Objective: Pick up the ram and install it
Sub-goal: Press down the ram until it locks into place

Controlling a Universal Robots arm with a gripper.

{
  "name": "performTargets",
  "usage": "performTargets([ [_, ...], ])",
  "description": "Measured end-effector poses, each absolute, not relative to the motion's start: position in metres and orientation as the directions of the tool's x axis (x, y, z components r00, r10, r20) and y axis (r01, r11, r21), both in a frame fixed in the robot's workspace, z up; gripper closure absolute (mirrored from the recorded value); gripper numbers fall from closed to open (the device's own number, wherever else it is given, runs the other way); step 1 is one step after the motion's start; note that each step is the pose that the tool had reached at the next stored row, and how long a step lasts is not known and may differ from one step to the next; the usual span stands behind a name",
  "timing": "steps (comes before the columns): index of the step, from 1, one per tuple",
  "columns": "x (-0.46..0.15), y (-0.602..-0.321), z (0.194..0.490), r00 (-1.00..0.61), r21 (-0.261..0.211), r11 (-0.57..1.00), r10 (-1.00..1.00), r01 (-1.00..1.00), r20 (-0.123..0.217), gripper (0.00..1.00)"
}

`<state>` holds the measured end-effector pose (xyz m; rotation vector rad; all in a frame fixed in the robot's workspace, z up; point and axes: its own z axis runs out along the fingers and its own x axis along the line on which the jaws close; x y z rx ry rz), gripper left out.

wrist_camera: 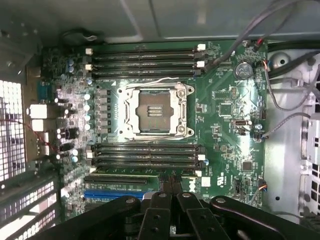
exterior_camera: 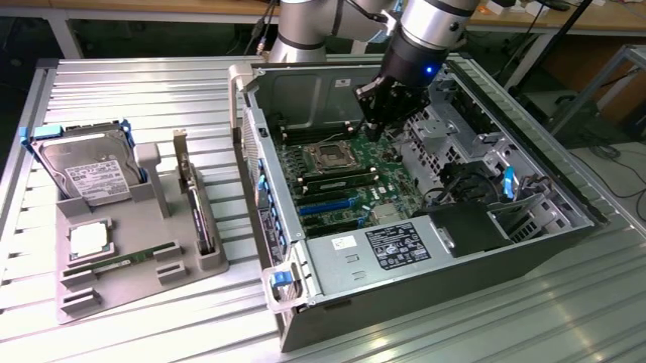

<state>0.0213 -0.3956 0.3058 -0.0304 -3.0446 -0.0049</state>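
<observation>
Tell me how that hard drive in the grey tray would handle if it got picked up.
The hard drive looks like a solid metal block: probably stiff and heavy for its size. Its flat labelled face may be slippery. It stands leaning in the grey tray, so a push might tip it.

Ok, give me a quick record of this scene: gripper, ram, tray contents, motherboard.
gripper: shut, low inside the open computer case, over the motherboard
nearest to gripper: memory slots beside the empty processor socket
held: nothing
ram: green stick lying in the grey tray
also in tray: hard drive, expansion card, processor chip
tray position: outside the case, at the exterior view's left
</observation>
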Motion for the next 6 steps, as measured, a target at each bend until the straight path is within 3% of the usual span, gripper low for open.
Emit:
performTargets([
  [6, 0.0212, -0.3957, 0.3059, -0.995, 0.002, 1.0, 0.02, 0.02, 0.097, 0.89],
])
